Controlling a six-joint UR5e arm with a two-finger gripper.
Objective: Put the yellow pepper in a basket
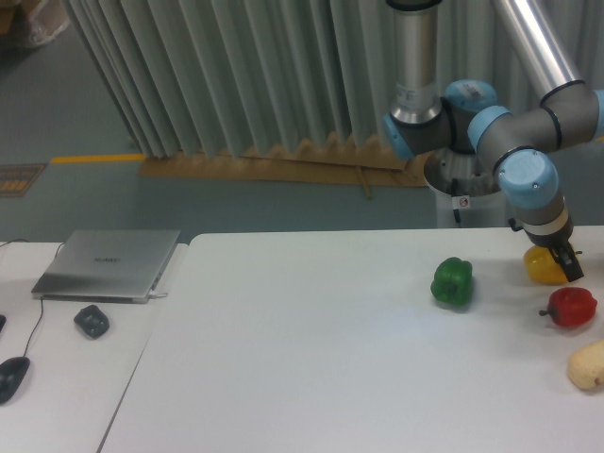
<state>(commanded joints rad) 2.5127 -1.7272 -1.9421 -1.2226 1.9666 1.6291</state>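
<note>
- Gripper (563,260): at the far right of the white surface (330,359), at the yellow pepper; one dark finger hides part of its right side; whether the jaws pinch it cannot be told.
- Yellow pepper (542,268): far right, on the surface, partly hidden by the gripper.
- Green pepper (452,281): left of the yellow one, apart.
- Red pepper (571,307): just nearer than the yellow one.
- Pale potato-like lump (587,366): near right edge.
- Laptop (108,263), closed: far left.

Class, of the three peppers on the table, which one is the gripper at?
The yellow pepper: the gripper is right at it, while the green pepper and red pepper lie apart.
</note>
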